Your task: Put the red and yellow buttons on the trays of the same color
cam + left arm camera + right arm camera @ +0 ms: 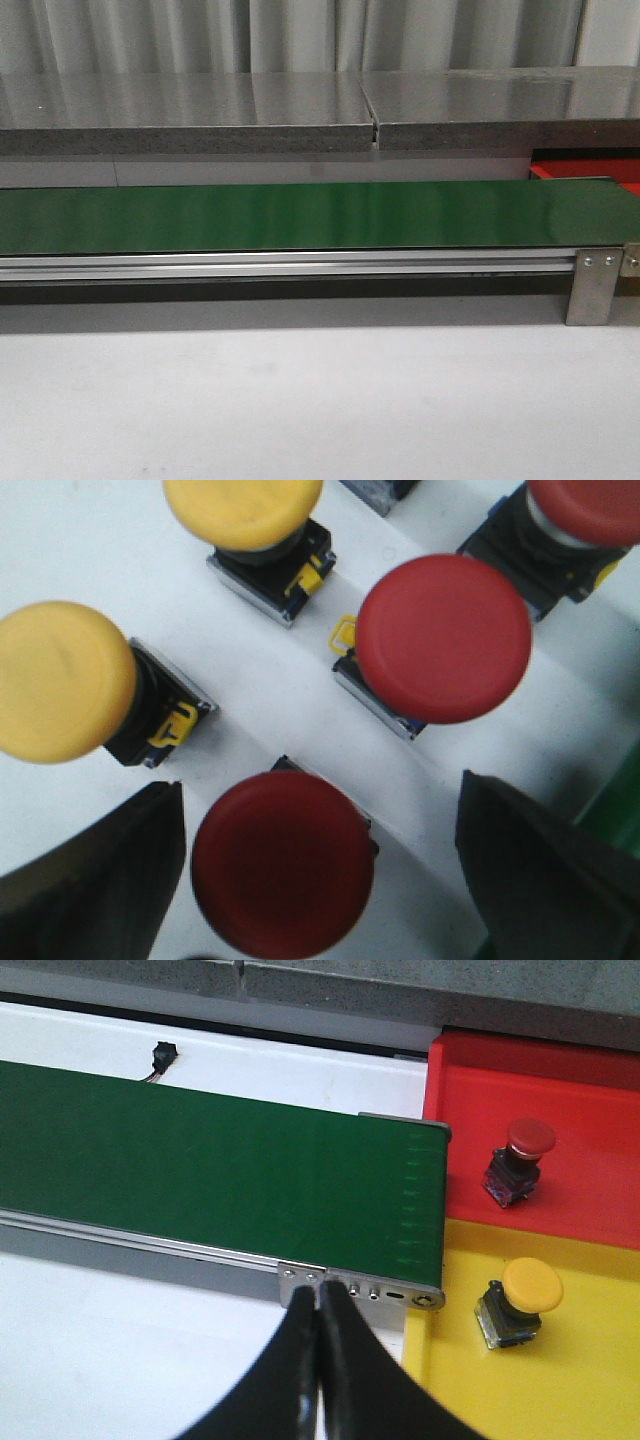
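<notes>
In the left wrist view several buttons with dark bodies stand on a white surface. My left gripper [320, 785] is open, and a red button [283, 863] sits between its fingers without touching either. Beyond it are another red button [443, 638], a third red one [590, 508] and two yellow buttons [60, 680] [243, 510]. My right gripper [318, 1295] is shut on nothing, near the belt's end. Past that end, a red button [522, 1160] stands on the red tray [580, 1070] and a yellow button [520, 1300] on the yellow tray [600, 1390].
The long green belt [300, 215] crosses the table on a metal frame [590, 285], with a grey ledge [200, 120] behind it. A corner of the red tray [590, 172] shows at the belt's right end. A small black part [161, 1057] lies behind the belt.
</notes>
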Robot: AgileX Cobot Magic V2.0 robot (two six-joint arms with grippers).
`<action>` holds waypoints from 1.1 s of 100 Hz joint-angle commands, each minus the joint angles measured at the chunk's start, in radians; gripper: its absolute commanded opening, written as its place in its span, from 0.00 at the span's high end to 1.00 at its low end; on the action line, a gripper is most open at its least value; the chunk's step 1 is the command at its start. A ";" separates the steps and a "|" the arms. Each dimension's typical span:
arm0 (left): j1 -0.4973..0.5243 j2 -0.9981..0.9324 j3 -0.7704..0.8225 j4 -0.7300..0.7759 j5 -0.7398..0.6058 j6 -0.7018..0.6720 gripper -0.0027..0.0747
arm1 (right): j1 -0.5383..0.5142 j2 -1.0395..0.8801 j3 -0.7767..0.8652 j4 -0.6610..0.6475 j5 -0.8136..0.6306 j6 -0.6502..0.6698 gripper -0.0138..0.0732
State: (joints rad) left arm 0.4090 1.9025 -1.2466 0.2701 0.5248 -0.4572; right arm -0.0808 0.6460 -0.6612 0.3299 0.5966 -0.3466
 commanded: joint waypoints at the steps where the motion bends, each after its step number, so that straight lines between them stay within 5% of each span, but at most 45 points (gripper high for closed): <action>1: 0.001 -0.046 -0.030 0.009 -0.030 -0.011 0.28 | 0.001 -0.004 -0.026 0.013 -0.062 -0.010 0.92; 18: 0.001 -0.046 -0.030 0.014 -0.039 -0.011 0.33 | 0.001 -0.004 -0.026 0.013 -0.062 -0.010 0.92; 45: 0.001 -0.058 -0.030 0.029 -0.041 -0.011 0.83 | 0.001 -0.004 -0.026 0.013 -0.062 -0.010 0.92; 59: 0.001 -0.101 -0.030 0.032 -0.041 -0.011 0.98 | 0.001 -0.004 -0.026 0.013 -0.062 -0.010 0.92; 110: -0.071 -0.391 -0.030 0.002 0.052 0.030 0.99 | 0.001 -0.004 -0.026 0.013 -0.062 -0.010 0.92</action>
State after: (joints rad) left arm 0.3667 1.5779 -1.2466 0.2935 0.6122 -0.4502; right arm -0.0808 0.6460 -0.6612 0.3299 0.5966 -0.3466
